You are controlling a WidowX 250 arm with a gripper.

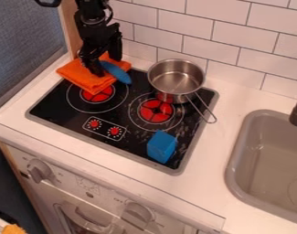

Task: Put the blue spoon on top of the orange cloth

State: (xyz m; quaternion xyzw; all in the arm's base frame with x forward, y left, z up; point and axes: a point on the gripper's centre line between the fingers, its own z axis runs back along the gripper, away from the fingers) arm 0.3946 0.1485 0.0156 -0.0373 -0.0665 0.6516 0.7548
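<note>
At the upper left, my gripper (104,58) hangs low over the orange cloth (76,73), its two fingers apart and pointing down. The cloth lies folded at the back left corner of the stove, partly over the burner there. The blue spoon (117,73) rests on the cloth's right part, its rounded end reaching past the cloth's edge over the black stove top. Its other end is beside the gripper's fingers, where part of it is hidden.
A metal pot (175,77) stands on the back right of the stove, its handle pointing toward the front right. A blue block (161,146) sits at the front right of the stove. The sink (266,160) is at the right, and a tiled wall (230,39) runs behind.
</note>
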